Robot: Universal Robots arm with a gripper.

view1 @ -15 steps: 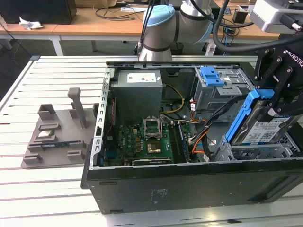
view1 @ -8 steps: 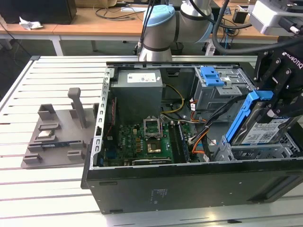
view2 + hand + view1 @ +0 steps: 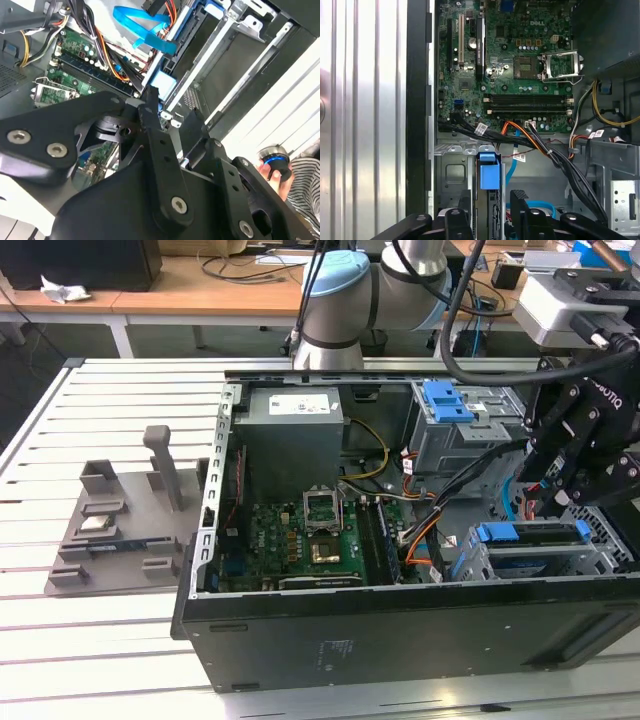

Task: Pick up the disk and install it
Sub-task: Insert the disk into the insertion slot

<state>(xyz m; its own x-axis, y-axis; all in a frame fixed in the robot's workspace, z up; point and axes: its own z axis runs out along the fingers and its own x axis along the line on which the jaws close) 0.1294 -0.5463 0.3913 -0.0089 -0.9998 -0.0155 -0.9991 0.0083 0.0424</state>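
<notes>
The disk [image 3: 530, 533] stands on edge in the cage [image 3: 610, 545] at the lower right of the exterior view, blue carrier uppermost. I judge the install step to be in hand and well along. The hand [image 3: 552, 498] hangs directly over it; whether it pinches the carrier I cannot tell. Seating calls for a square, straight press. Cables [image 3: 440, 515] crowd the cage on the exterior view's left, with the motherboard [image 3: 300, 540] beyond them.

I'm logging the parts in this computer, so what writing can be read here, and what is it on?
Little here reads with certainty.
Power supply label: print too small.
Circuit board: "DELL" in white.
Cable tags: too small.
Gripper: white lettering on its body, unclear.
</notes>
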